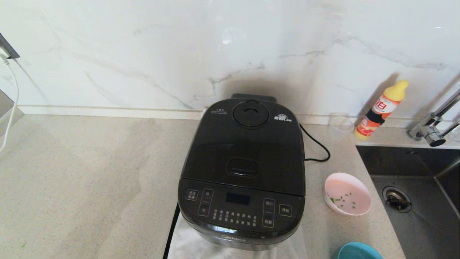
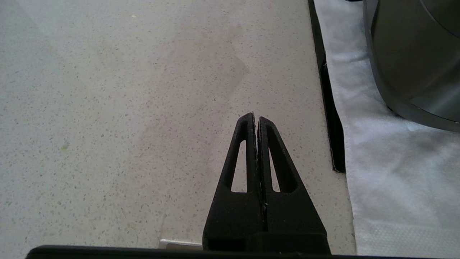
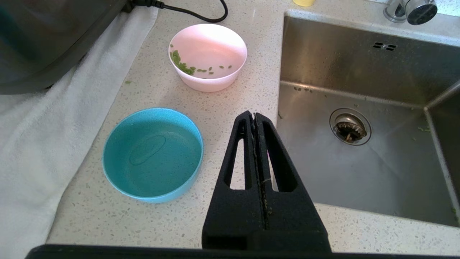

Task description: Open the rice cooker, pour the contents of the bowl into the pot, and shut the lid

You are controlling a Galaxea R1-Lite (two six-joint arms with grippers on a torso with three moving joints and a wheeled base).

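Centrally on the speckled countertop sits the rice cooker, glossy black, resting on a white cloth. Its lid is down, so the pot inside is hidden. The lid carries a round steam vent near the back and an oval release button nearer the front. The front panel has a small dark display and rows of buttons with Chinese characters too small to read; a maker's name runs along the lower front edge, but cannot be made out with certainty. A black power cord loops out on the cooker's right.

To the right of the cooker stands a small pink bowl, holding only a scatter of small green bits. Nearer the robot is a blue bowl, which appears to hold clear water. Beyond them, by the marble wall, a clear cup stands beside a yellow-capped bottle with an orange-and-white label whose writing is not readable. A steel sink with a drain and a tap fills the far right.

The right gripper hangs above the counter edge between the blue bowl and the sink, fingers pressed together and holding nothing. The left gripper hangs over bare countertop left of the cloth, its fingers likewise together and empty.
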